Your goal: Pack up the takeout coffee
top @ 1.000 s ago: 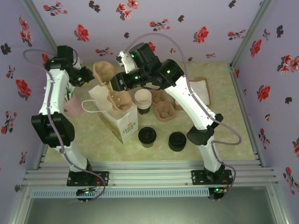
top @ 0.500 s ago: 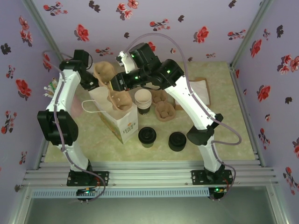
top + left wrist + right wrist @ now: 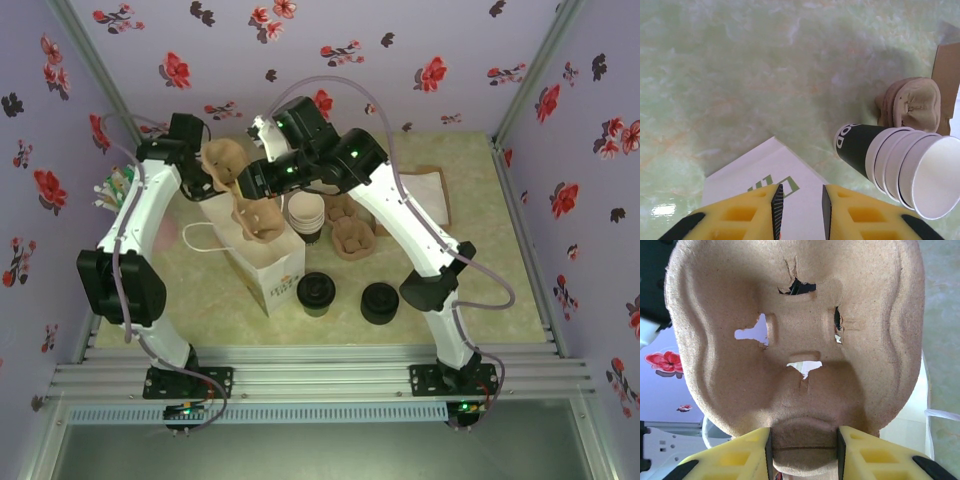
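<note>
Right claw [image 3: 804, 440] clamps pulp carrier [image 3: 795, 340] over paper bag [image 3: 275, 280] mouth; left claw [image 3: 801, 195]: grip unclear. Cup stack [image 3: 306, 213] at bag's 2 o'clock, takeout coffee [image 3: 317, 293] at 4.

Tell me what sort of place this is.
Likely a robot test booth staged as a coffee takeout counter: flower-print walls around a marble-look table, with a paper bag, stacked paper cups and a cup carrier.

You are seeing the table [image 3: 490, 270] bearing a white paper bag [image 3: 262, 265] left of centre | takeout coffee [image 3: 316, 293] and lid stack [image 3: 380, 302] sitting side by side, apart, toward the near edge | cup stack [image 3: 306, 215] and pulp carriers [image 3: 352, 238] sitting behind | brown flat piece [image 3: 435, 190], possibly a bag, lying far right
</note>
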